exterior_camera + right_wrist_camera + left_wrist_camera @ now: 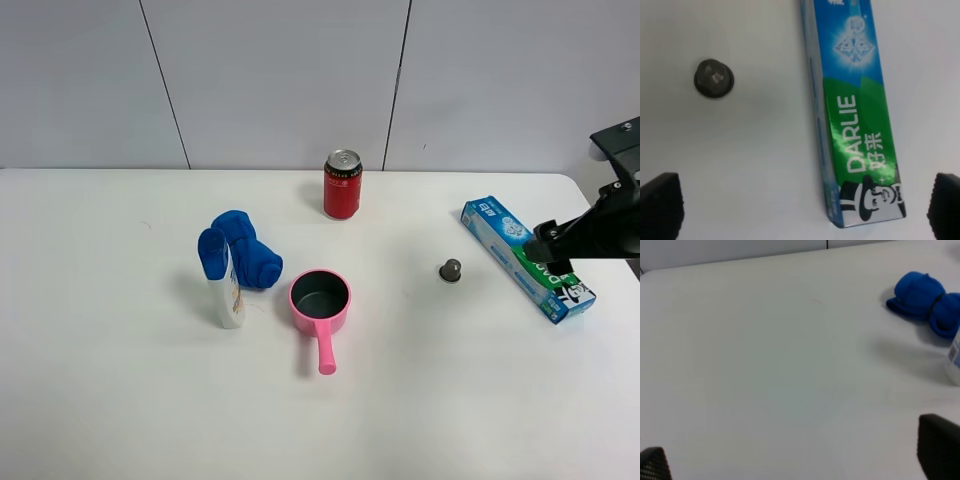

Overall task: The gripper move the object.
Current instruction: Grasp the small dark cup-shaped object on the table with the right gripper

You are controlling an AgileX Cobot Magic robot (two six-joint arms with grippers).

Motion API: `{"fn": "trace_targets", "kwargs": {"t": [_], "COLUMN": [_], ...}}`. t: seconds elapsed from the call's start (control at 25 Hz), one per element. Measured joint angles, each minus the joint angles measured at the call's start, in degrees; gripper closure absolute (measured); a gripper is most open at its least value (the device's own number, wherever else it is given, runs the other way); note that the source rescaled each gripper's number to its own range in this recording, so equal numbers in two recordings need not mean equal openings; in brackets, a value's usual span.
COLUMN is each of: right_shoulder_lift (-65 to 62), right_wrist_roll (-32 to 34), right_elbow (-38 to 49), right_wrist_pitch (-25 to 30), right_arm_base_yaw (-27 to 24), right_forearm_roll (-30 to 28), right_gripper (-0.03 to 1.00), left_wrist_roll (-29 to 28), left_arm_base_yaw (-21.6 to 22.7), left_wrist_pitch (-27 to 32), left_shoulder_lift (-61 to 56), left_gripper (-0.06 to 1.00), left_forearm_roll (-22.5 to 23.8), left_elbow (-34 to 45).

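The object, a tiny dark grey dome-shaped capsule [450, 270], stands on the white table right of centre; it also shows in the right wrist view [714, 78]. My right gripper [547, 247] hovers over the toothpaste box, to the right of the capsule and apart from it. In the right wrist view the right gripper [805, 212] is open and empty, its fingertips [660, 202] wide apart. My left gripper [795, 462] is open and empty over bare table; it is out of the exterior view.
A DARLIE toothpaste box [527, 257] lies at the right under the right gripper. A red soda can [342, 185] stands at the back. A pink pot with a handle [320, 300], a blue cloth [242, 250] and a white bottle [228, 290] sit left of centre.
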Motion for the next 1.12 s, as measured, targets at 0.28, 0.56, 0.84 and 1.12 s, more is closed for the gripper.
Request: {"fn": "trace_targets", "kwargs": {"t": [0.28,0.56,0.84,1.12], "right_shoulder_lift": [6.03,15.67,22.82,26.84], "right_wrist_roll": [-1.40,-8.11,-9.99,-10.45], "right_elbow": [-0.04,-0.04,-4.73,-18.40], "right_wrist_pitch": [-9.03,-13.94,-11.16,-1.78], "right_arm_base_yaw": [0.00,0.00,4.23,7.91], "right_forearm_roll": [2.46,2.46,2.91,12.89], "right_gripper": [-0.03,-0.03,-0.03,-0.03], "left_wrist_roll": [0.00,0.00,0.00,0.00], "left_arm_base_yaw": [0.00,0.00,0.00,0.00], "left_wrist_pitch": [0.00,0.00,0.00,0.00], "left_shoulder_lift": [0.00,0.00,0.00,0.00], "left_gripper": [-0.06,-0.06,-0.06,-0.06], "left_forearm_roll": [0.00,0.00,0.00,0.00], "left_elbow": [0.00,0.00,0.00,0.00]}}
